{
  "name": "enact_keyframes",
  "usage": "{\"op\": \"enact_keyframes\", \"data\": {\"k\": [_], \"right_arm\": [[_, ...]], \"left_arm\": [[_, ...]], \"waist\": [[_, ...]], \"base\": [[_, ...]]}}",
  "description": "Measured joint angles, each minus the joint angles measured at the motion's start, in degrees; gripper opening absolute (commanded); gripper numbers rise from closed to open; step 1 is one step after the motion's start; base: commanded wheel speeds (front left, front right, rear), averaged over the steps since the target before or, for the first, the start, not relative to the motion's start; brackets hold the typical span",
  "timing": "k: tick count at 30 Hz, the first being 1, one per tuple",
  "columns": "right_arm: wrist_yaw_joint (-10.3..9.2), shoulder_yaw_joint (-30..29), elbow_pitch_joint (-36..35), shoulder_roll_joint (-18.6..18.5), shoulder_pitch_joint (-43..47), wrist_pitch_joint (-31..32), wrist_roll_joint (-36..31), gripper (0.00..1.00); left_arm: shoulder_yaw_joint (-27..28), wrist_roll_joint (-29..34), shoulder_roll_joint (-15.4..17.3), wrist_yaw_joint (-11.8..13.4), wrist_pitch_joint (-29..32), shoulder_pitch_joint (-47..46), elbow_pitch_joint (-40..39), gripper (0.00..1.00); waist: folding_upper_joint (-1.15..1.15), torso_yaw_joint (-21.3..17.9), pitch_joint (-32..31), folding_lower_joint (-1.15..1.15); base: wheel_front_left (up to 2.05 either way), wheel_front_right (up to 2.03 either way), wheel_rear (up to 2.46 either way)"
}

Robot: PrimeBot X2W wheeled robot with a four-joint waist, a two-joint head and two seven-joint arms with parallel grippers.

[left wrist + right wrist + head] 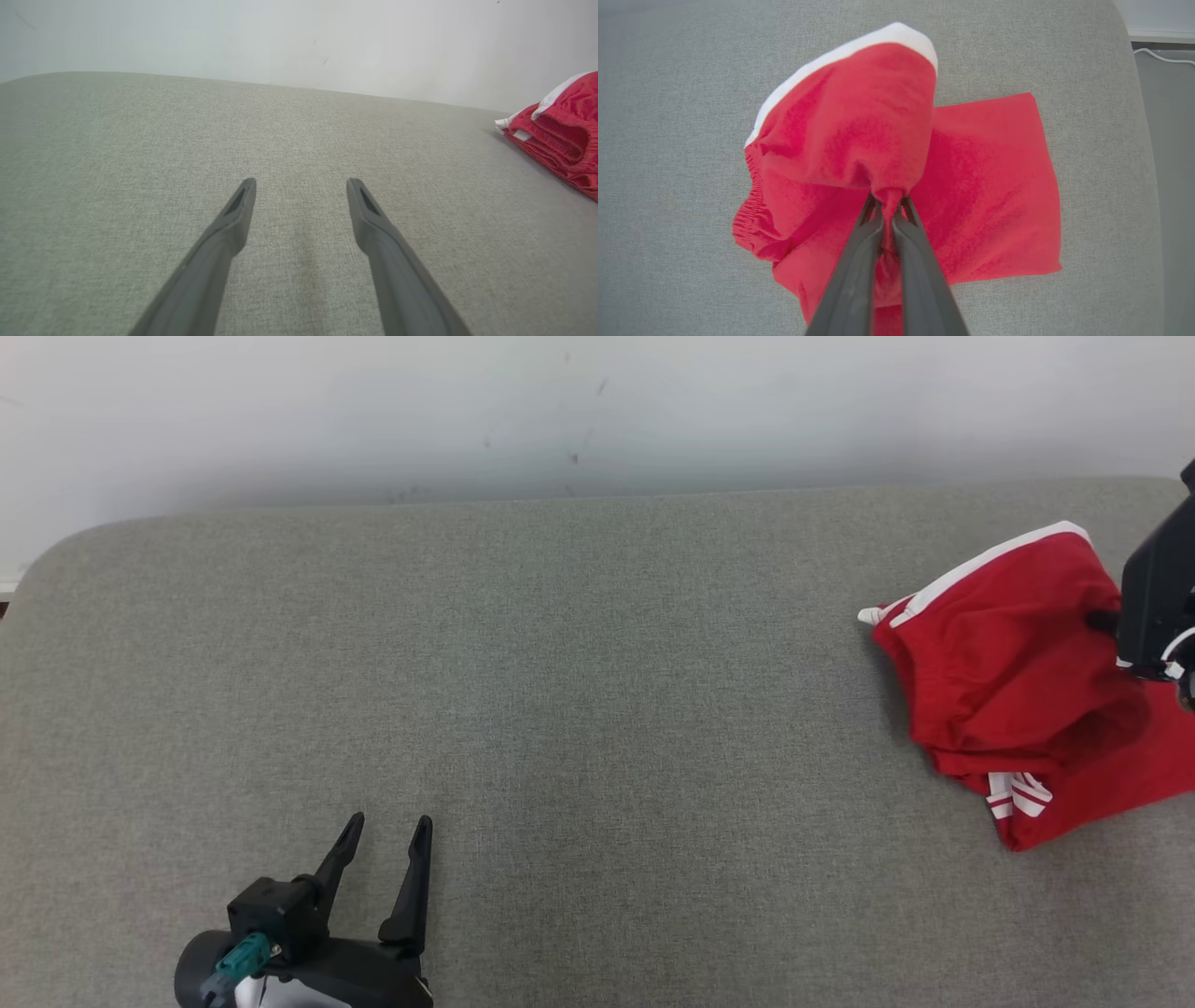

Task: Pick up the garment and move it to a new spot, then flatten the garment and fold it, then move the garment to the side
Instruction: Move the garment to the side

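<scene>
The red shorts with white trim lie crumpled at the right end of the grey fabric-covered surface — the right gripper is clamped on a bunched fold of them. Well apart, the left gripper hovers spread wide — holding nothing.

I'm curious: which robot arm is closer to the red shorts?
Right. The right arm has its jaws pinching the shorts; the left arm, jaws open, sits far away.

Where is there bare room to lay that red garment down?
The grey surface is bare from the open left gripper across to the red garment. The right end is crowded: the right gripper pinches the garment there.
</scene>
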Motion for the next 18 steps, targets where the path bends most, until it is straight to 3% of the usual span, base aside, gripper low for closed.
{"op": "enact_keyframes", "data": {"k": [18], "right_arm": [[-0.68, 3.8, 4.7, -4.2, -1.4, -3.6, -7.3, 0.00]], "left_arm": [[-0.7, 0.2, -0.1, -1.0, 0.0, -1.5, -0.7, 1.00]], "waist": [[0.00, 0.6, 2.3, 0.00]], "base": [[0.00, 0.00, 0.00]]}}
